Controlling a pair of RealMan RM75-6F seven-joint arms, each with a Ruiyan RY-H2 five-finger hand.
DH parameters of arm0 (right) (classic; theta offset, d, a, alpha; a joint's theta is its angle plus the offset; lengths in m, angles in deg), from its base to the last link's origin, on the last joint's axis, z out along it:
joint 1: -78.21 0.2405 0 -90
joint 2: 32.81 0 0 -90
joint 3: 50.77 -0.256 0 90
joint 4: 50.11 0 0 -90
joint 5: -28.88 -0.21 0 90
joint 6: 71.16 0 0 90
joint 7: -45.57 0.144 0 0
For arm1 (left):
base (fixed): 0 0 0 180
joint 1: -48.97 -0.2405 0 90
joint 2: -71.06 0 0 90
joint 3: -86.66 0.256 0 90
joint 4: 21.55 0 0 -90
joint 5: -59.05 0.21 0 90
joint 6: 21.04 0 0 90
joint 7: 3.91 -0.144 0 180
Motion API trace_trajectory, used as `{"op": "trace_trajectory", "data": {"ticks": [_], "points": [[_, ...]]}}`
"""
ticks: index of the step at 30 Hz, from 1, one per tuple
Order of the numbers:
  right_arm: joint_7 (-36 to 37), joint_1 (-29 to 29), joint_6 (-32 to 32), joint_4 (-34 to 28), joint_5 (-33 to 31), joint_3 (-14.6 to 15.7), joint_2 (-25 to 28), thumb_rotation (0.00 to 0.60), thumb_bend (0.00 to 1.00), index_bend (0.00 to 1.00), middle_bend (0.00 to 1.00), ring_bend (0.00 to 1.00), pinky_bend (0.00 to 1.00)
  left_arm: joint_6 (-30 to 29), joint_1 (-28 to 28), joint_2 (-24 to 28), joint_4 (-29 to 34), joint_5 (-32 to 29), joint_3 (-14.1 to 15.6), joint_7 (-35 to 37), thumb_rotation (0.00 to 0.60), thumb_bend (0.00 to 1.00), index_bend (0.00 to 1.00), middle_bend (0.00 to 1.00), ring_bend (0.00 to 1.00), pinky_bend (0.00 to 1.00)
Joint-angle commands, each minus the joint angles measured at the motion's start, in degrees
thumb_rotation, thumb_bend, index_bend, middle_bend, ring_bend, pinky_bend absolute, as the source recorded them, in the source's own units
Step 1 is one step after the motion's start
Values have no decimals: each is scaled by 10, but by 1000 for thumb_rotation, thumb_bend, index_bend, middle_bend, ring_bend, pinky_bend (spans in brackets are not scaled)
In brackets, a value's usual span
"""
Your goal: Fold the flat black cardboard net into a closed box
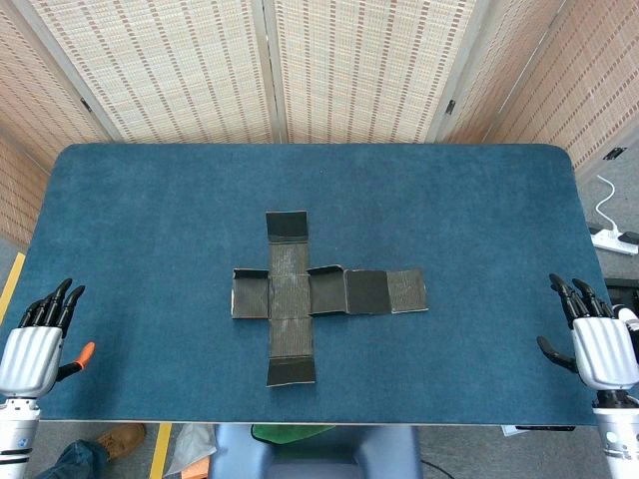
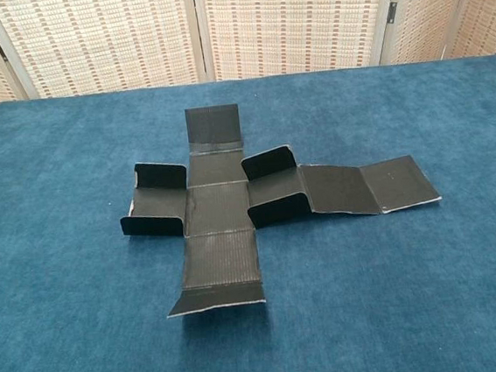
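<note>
Bright, even light; soft shadows.

Head view looks steeply down — chest view low, nearer — both share the table [image 1: 150, 200].

The cardboard net [image 1: 300, 294] lay unfolded near the middle of the table [image 1: 150, 220]; its longest arm reached toward the right; the left hand [image 1: 38, 344] hung at the table's near left corner and the right hand [image 1: 597, 339] at the near right corner, both well apart from the net; a folding screen [image 1: 319, 70] stood behind the table.
</note>
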Motion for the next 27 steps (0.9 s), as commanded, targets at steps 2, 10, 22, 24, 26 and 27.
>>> {"op": "trace_trajectory", "data": {"ticks": [2, 10, 22, 24, 26, 27], "points": [[1, 4, -8, 2, -5, -1, -3, 600, 202, 39, 208, 100, 277, 17, 7, -9, -13, -19, -4, 0, 600, 281, 102, 120, 138, 183], [7, 9, -16, -7, -2, 1, -1, 600, 201, 39, 208, 100, 278, 10, 7, -11, -13, -14, -2, 4, 600, 280, 101, 120, 138, 184], [18, 33, -50, -71, 5, -1, 20, 600, 202, 39, 208, 294, 558, -3, 6, -10, -11, 3, 0, 15, 600, 281, 108, 121, 138, 184], [5, 46, -68, -90, 0, -6, 23, 600, 202, 39, 205, 397, 701, -5, 8, -10, -11, 7, 0, 17, 600, 281, 108, 121, 138, 184], [-14, 65, -97, -112, -14, -13, 25, 600, 201, 39, 201, 502, 829, -9, 9, -11, -11, 16, 1, 20, 600, 280, 108, 121, 138, 184], [-23, 74, -111, -122, -24, -17, 25, 600, 201, 39, 197, 551, 871, -10, 9, -10, -12, 19, 2, 21, 600, 281, 108, 121, 138, 184]]}}
